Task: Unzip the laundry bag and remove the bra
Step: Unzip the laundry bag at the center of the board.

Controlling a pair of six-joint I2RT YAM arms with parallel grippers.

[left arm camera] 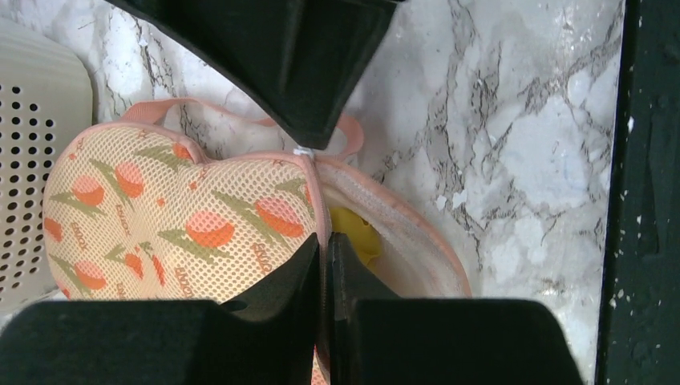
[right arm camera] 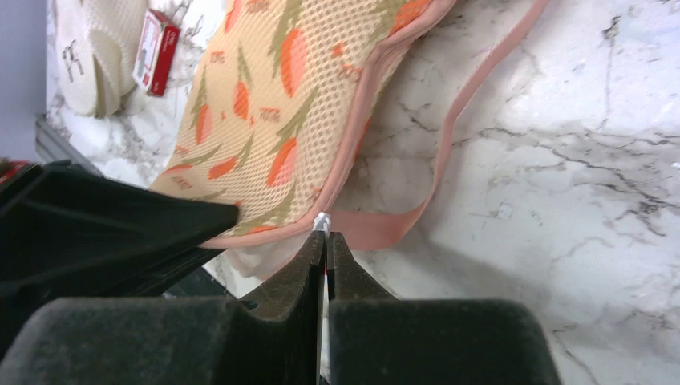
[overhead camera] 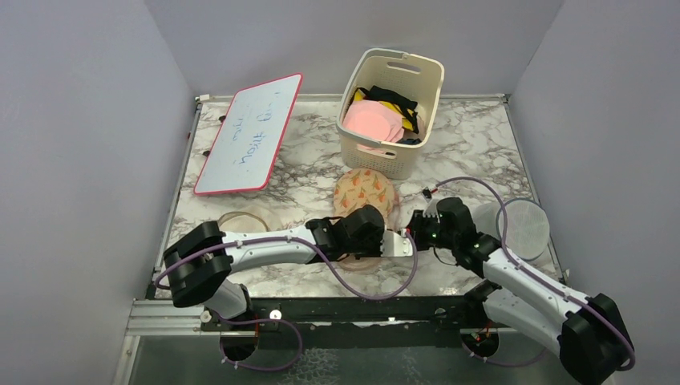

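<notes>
Laundry bag (overhead camera: pixel 365 192) lies flat near the middle of the marble table (overhead camera: pixel 481 144), just in front of the cream slotted basket (overhead camera: pixel 375 154) that stands at the far edge. One carrot-printed lobe shows from above. The other lobe, towards the near edge, is mostly hidden under the two grippers, which meet over it.

The left gripper (left arm camera: pixel 325 257) reaches in from the left side, its fingers clenched on the bag's pink edging along the opened near lobe. The right gripper (right arm camera: pixel 325 249) comes from the right side, and its fingers are pinched tight on the small white zip pull (right arm camera: pixel 322 220) at the bag's rim, beside the pink loop (right arm camera: pixel 377 228) that lies slack on the marble.

In the left wrist view the zip stands partly open along the lobe nearer the right edge. The pale lining (left arm camera: pixel 401 233) gapes there, and a patch of the mustard-yellow bra (left arm camera: pixel 357 233) shows inside the bag, next to the left fingers. The rest of the bra is covered by fabric.

A pink garment (overhead camera: pixel 370 119) and a black garment (overhead camera: pixel 393 98) fill the basket. A red-framed whiteboard (overhead camera: pixel 248 136) rests tilted at the far left corner, and a white round mesh cylinder (overhead camera: pixel 525 226) sits by the right edge.
</notes>
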